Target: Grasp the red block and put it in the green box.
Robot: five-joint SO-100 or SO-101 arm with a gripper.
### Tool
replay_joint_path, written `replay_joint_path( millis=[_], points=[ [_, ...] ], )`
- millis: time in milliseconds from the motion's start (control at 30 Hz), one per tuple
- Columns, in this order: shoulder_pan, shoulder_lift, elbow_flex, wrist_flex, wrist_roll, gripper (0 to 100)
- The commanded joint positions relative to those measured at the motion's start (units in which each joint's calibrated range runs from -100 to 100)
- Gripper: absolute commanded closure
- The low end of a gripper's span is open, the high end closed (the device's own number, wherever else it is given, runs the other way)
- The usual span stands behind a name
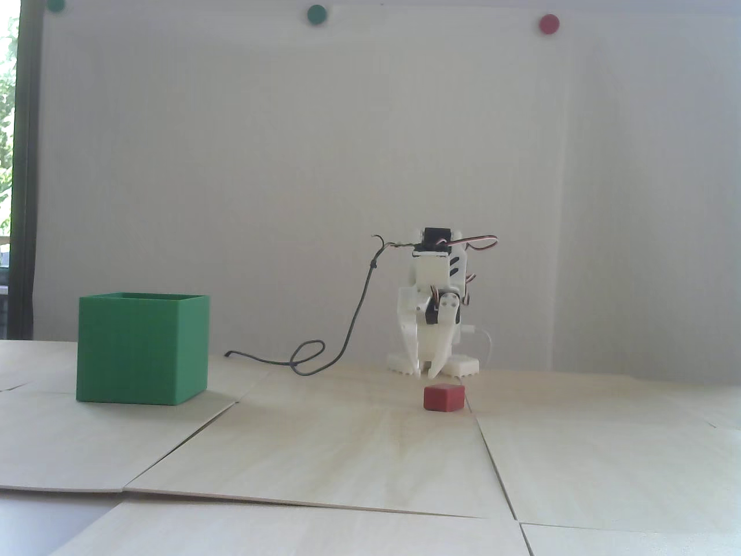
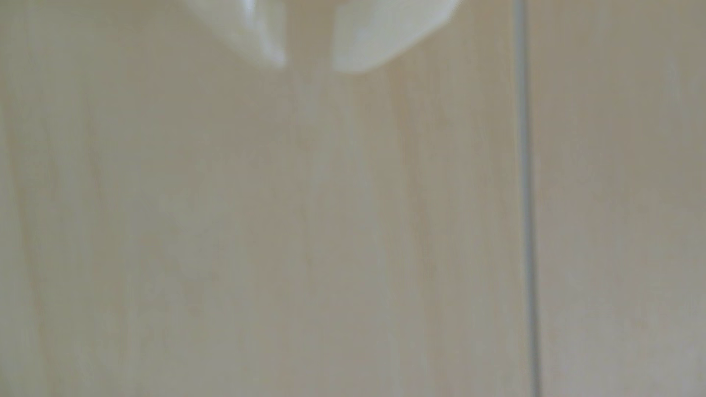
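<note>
Pale wooden bench (image 1: pixel 359 452) of flat panels with thin seams between. Resting directly on it: green box (image 1: pixel 142 350) at left in the fixed view, red block (image 1: pixel 443 398) near centre, looped dark cable (image 1: pixel 307 359) behind, white arm base (image 1: pixel 463 365) beyond.

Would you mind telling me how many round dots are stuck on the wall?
3: a green dot at top left, cut by the frame edge, a green dot near the middle, a red dot to the right. More may lie outside the frame.

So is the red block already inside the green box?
No, it is out. The red block rests on the table, right of the green box in the fixed view, near the gripper.
</note>
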Motion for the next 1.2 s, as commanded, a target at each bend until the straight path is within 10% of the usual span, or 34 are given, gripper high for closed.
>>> replay_joint_path(
  millis=[0,900,1167],
  points=[
    [0.3,-1.0,0.6,1.8,0.1,98],
    [-8.1,-1.0,0.6,1.5,0.2,98],
    [-8.4,-0.8,-4.1,-20.2,-3.1,98]
  ],
)
